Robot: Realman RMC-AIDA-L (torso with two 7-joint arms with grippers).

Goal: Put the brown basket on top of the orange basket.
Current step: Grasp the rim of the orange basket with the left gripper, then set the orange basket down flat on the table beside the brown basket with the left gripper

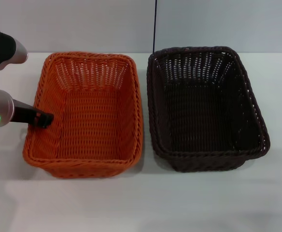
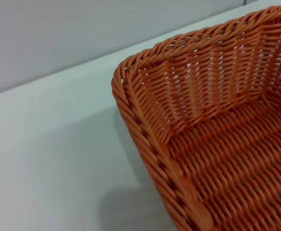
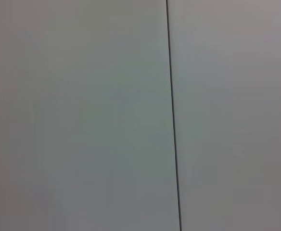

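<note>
The orange basket [image 1: 85, 113] stands on the table's left half, and its corner rim fills the left wrist view [image 2: 150, 139]. To its right, side by side with a small gap between, sits the brown basket [image 1: 206, 106]. Both are upright and empty. My left gripper [image 1: 44, 119] reaches in from the left and sits at the orange basket's left rim, its dark tip just over the wall. My right arm and gripper are out of view; the right wrist view shows only a plain wall.
The white table [image 1: 146, 203] runs around both baskets, with bare surface along the front. A grey wall stands behind, with a thin dark vertical line [image 1: 155, 24] on it, also in the right wrist view [image 3: 173, 115].
</note>
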